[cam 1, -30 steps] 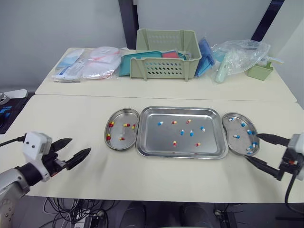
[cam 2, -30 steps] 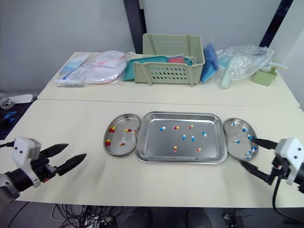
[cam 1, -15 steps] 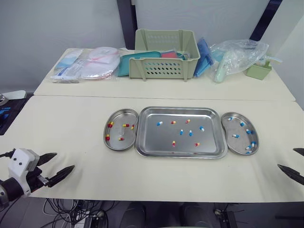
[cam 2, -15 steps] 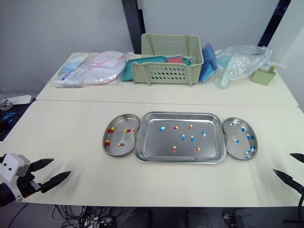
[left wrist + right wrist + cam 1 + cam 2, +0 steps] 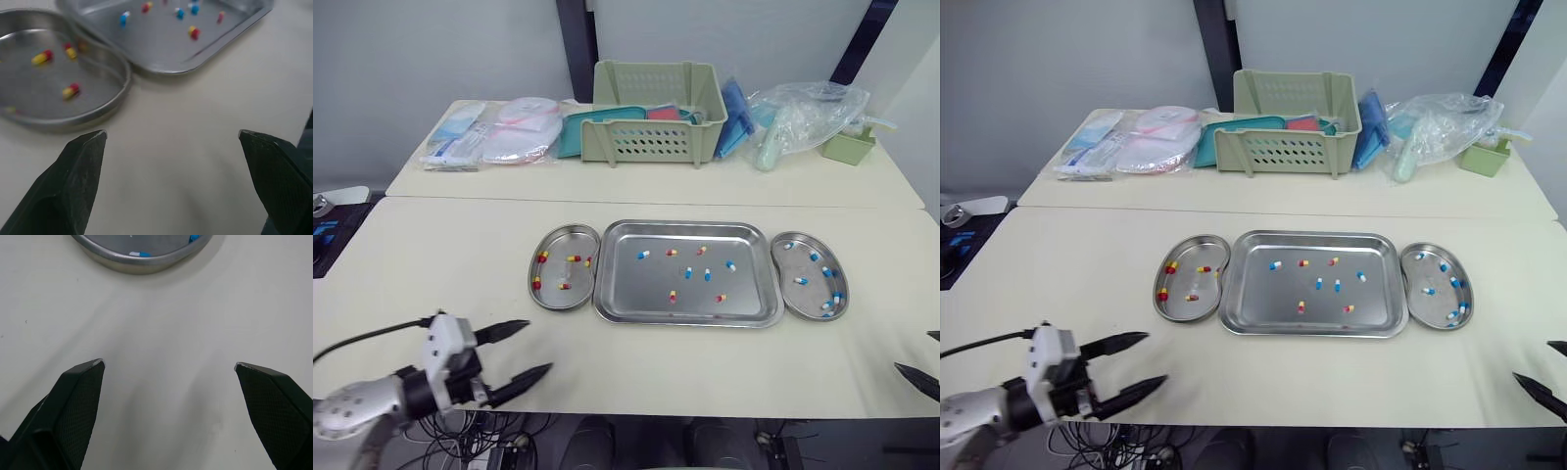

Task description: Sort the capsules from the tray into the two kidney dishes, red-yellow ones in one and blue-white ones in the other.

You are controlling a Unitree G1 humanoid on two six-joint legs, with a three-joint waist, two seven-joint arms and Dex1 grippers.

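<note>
The steel tray (image 5: pixel 646 294) lies mid-table with several loose capsules, among them a blue-white one (image 5: pixel 642 255) and a red-yellow one (image 5: pixel 673 295). The left kidney dish (image 5: pixel 563 240) holds red-yellow capsules (image 5: pixel 71 90). The right kidney dish (image 5: pixel 803 305) holds blue-white capsules (image 5: pixel 800 281). My left gripper (image 5: pixel 536 347) hovers open and empty near the table's front edge, just in front of the left dish. My right gripper (image 5: pixel 1533 359) is open and empty at the front right, a little in front of the right dish's rim (image 5: pixel 142 264).
At the back stand a green basket (image 5: pixel 656 113), wrapped packets (image 5: pixel 489 132), a plastic bag (image 5: pixel 803 113) and a small green box (image 5: pixel 849 147). A seam (image 5: pixel 656 201) separates the two tabletops. Bare table runs along the front.
My left gripper has swung in from the far left toward the left dish. My right gripper drew back from the right dish to the right edge a second ago and has stayed there.
</note>
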